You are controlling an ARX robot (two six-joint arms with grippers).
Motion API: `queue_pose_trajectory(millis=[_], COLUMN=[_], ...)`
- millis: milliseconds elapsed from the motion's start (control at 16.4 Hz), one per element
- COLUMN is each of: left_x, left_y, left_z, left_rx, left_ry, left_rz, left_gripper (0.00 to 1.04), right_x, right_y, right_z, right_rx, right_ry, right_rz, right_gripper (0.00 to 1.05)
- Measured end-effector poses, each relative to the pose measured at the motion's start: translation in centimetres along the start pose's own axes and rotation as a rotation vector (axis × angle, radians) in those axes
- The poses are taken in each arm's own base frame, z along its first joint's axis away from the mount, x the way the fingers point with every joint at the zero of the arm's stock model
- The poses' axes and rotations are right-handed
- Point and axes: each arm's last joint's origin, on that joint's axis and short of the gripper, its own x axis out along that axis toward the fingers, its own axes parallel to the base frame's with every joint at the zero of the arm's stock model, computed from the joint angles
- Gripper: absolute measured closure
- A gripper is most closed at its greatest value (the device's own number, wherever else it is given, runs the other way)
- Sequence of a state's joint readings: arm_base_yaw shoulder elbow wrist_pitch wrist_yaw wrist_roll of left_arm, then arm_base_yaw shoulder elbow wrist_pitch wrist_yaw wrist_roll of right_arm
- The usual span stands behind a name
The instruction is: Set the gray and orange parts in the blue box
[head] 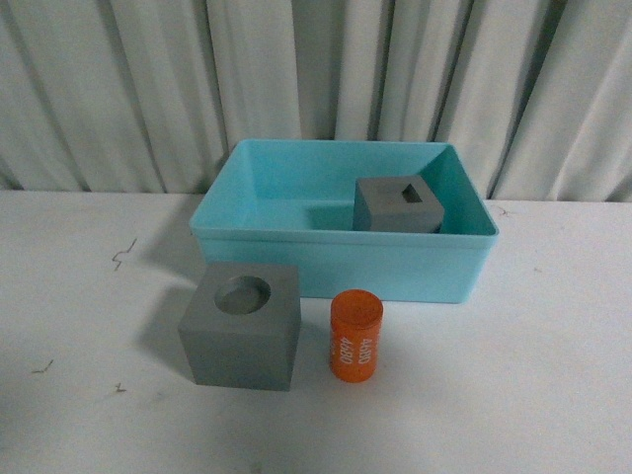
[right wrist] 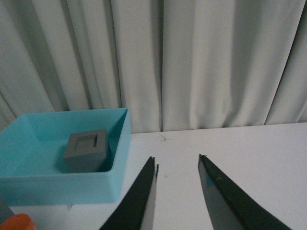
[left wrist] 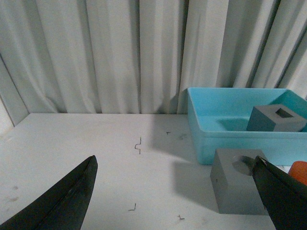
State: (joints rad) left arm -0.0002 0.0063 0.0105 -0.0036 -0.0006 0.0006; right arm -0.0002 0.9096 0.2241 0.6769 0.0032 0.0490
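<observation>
The blue box [head: 296, 259] stands at the middle back of the white table. Inside it, at its right end, rests a gray cube with a rectangular hole [head: 397, 204], also showing in both wrist views [left wrist: 276, 118] [right wrist: 87, 150]. In front of the box sits the gray cube with a round hole [head: 242, 324] [left wrist: 237, 187], and to its right stands the orange cylinder with white lettering [head: 355, 336] [left wrist: 300, 171] [right wrist: 19, 224]. Neither arm shows in the front view. My left gripper [left wrist: 175, 160] is open, left of the round-hole cube. My right gripper [right wrist: 176, 158] is partly open over bare table, right of the box.
Pale pleated curtains [head: 316, 79] hang behind the table. The white tabletop [head: 79, 296] carries a few small dark scuffs left of the box.
</observation>
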Motion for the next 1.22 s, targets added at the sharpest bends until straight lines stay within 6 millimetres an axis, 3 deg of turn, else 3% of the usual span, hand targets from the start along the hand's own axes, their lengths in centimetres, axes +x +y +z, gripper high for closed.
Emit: queue_pose_trajectory(millis=[182,791,1216], left_x=[0.0,0.0,0.0], left_y=[0.0,0.0,0.0], left_z=[0.0,0.0,0.0], left_rx=[0.0,0.0,0.0], left_ry=[0.0,0.0,0.0], left_rz=[0.0,0.0,0.0], left_gripper=[0.07,0.07,0.07], right_x=[-1.8,-5.2,-5.9], right_y=[-0.1,-0.2,-0.2], right_z=[-1.0,-3.6,-3.2], right_rx=[-0.04,-0.043,-0.043], right_ry=[-0.008,0.002,-0.029], right_rz=[0.0,0.0,0.001], right_gripper=[1.03,1.03,1.03])
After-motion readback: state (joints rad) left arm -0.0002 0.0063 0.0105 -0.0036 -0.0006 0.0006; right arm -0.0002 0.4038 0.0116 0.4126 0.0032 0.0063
